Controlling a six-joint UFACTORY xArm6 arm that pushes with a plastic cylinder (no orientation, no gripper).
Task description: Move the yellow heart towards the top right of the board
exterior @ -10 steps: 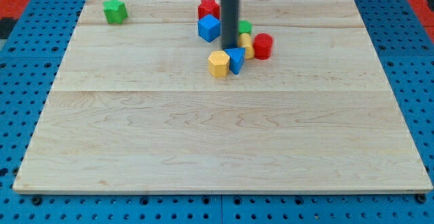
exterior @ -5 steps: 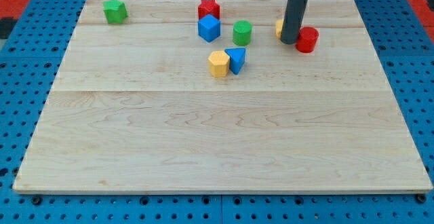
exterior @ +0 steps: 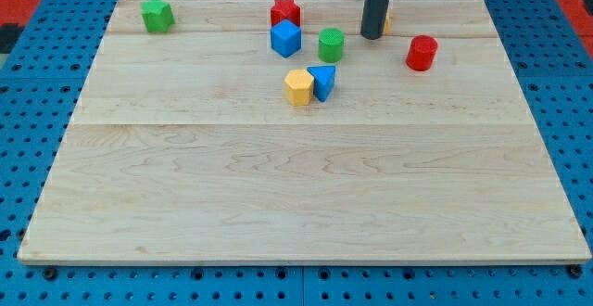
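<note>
Board point(exterior: 278, 185): yellow heart point(exterior: 387, 20) behind my tip point(exterior: 372, 37)

Yellow heart point(exterior: 386, 20): almost wholly hidden behind the rod, only a yellow-orange sliver showing at the rod's right edge; shape not discernible. Rod: upper length cut off by the view's top. My tip point(exterior: 372, 37): visible.

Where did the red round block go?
The red cylinder sits near the view's top right of the board, alone, to the right of my tip and the green cylinder.
</note>
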